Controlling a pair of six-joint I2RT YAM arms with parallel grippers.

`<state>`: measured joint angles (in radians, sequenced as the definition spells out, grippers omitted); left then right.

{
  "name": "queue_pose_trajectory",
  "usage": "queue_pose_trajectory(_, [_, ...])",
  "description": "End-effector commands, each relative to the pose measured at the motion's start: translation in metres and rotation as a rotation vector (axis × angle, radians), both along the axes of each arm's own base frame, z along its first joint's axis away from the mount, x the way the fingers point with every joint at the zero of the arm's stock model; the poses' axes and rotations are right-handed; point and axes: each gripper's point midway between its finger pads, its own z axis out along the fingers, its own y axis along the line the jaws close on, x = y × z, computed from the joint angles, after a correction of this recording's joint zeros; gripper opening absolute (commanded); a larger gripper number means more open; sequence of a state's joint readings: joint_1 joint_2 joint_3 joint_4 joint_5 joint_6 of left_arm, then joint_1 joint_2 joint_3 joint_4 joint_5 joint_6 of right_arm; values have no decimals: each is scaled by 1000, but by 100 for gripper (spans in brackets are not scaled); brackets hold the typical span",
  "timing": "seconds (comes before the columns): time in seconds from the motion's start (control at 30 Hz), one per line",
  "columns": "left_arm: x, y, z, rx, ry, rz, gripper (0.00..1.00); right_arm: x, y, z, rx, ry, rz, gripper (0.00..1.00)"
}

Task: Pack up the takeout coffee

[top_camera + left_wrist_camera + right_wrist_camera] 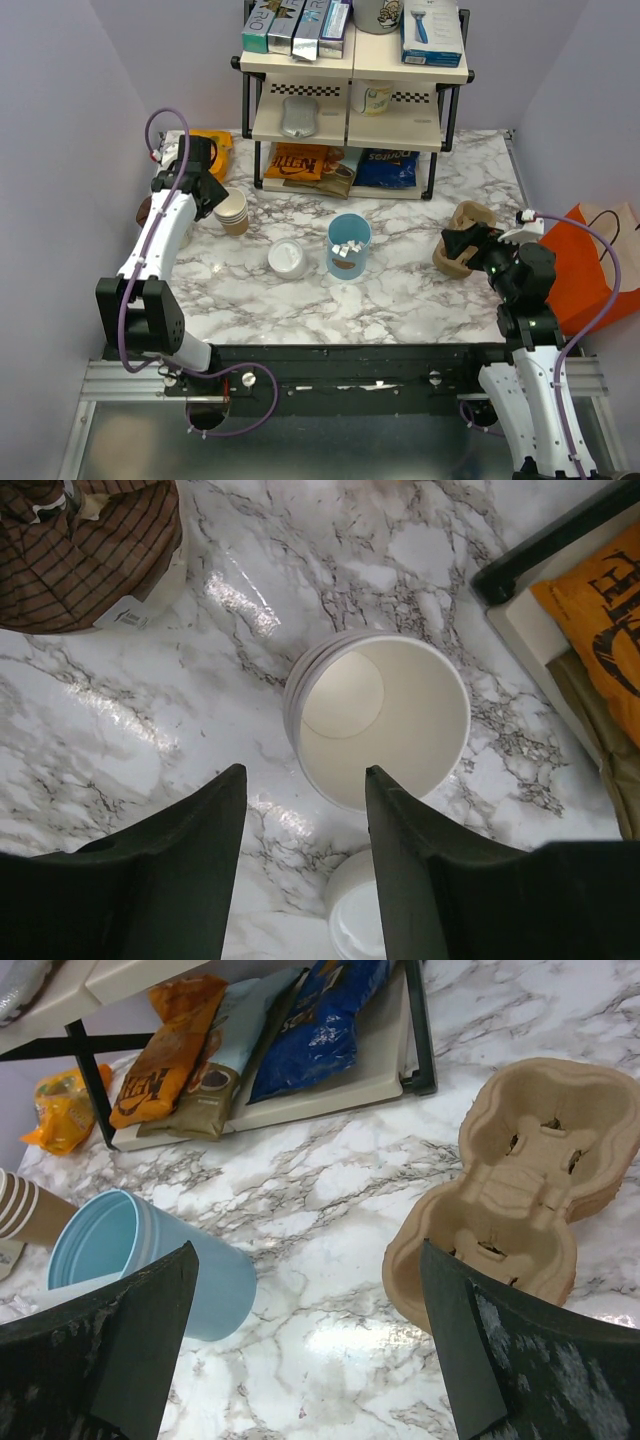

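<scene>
White lid mid-table, untouched, left fingers point(190, 870) apart by paper-cup stack point(380, 720), right fingers point(130, 1350) apart

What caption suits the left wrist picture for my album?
Open left gripper above a stack of empty paper cups on the marble table, white lid nearby.

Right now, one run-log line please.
left claw: open, above kraft cups | right claw: open, near carrier | lid: on table, off cups

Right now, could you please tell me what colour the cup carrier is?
Plain tan-brown; the cup carrier shows best in the right wrist view.
</scene>
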<state>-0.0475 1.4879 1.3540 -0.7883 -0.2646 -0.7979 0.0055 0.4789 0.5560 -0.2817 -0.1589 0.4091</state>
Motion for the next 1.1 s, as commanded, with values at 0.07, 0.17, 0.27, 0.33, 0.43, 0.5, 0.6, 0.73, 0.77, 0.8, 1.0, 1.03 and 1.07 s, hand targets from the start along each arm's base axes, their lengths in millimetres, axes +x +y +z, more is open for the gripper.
queue_pose_trajectory(0.07, [-4, 7, -7, 18, 52, 33, 58, 1, 0, 2, -17, -5, 6, 100])
queue_pose_trajectory(0.17, [-2, 5, -14, 13, 65, 25, 57, 1, -1, 1, -16, 3, 2, 100])
queue_pose_trajectory(0.27, [2, 5, -19, 12, 83, 22, 52, 2, -2, 0, -16, 9, -6, 100])
queue_pose_trajectory(0.33, [5, 4, -20, 11, 87, 16, 49, 1, -3, 0, -17, 12, -11, 100])
queue_pose_trajectory(0.43, [7, 3, -25, 7, 104, 15, 46, 1, -6, -1, -21, 12, -29, 100])
queue_pose_trajectory(0.5, [8, 3, -27, 7, 108, 16, 45, 1, -6, -1, -21, 11, -29, 100])
queue_pose_trajectory(0.6, [8, 4, -30, 14, 108, 19, 37, 1, -5, -1, -20, 14, -23, 100])
queue_pose_trajectory(0.73, [10, 4, -31, 14, 104, 18, 32, 0, -6, -2, -20, 20, -30, 100])
queue_pose_trajectory(0.77, [9, 4, -33, 15, 110, 18, 32, 0, -9, -1, -23, 20, -45, 100])
queue_pose_trajectory(0.8, [10, 5, -32, 18, 109, 18, 32, 0, -10, -1, -24, 22, -53, 100])
queue_pose_trajectory(1.0, [12, 5, -35, 18, 117, 21, 28, -1, -14, -1, -25, 24, -78, 100])
queue_pose_trajectory(1.03, [12, 5, -35, 18, 116, 18, 28, -1, -14, -2, -23, 26, -78, 100])
queue_pose_trajectory(1.07, [12, 5, -35, 19, 117, 20, 28, -1, -14, -2, -25, 26, -78, 100])
